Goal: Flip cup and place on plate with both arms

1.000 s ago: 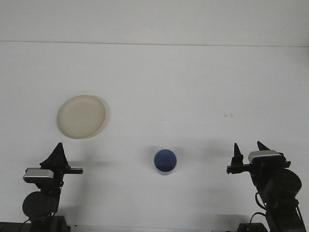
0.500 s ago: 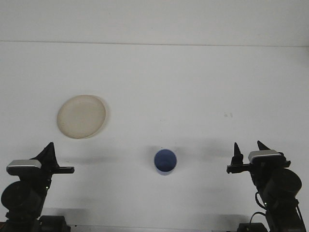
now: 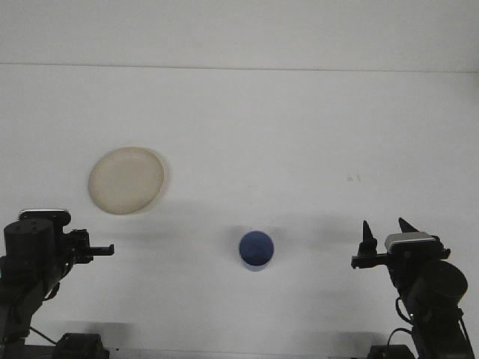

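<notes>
A plain white table fills nearly the whole front view, matte and evenly lit, and meets an equally pale wall along a faint horizontal line near the top of the picture. A tiny dark speck marks the surface right of centre; soft grey shadows lie beside the objects. The blue cup stands on the table in the near middle, roughly midway between the two arms and touching neither; seen from above it shows a round blue face inside a lighter rim, and whether that face is the open mouth or the base cannot be told. The cream plate, round and shallow, lies flat to the left and farther back, well apart from the cup, with bare table between them. The left gripper sits low at the left edge, turned side-on, so that only a thin dark bar projects to the right from the black housing; its fingers overlap in this view and it cannot be told whether they are parted or together. It hangs below and slightly left of the plate without touching it. The right gripper sits low at the right side, its two pointed black fingers standing upward with a clear gap between them, spread apart and holding nothing, well to the right of the cup. Nothing lies between either arm and the cup or the plate.
</notes>
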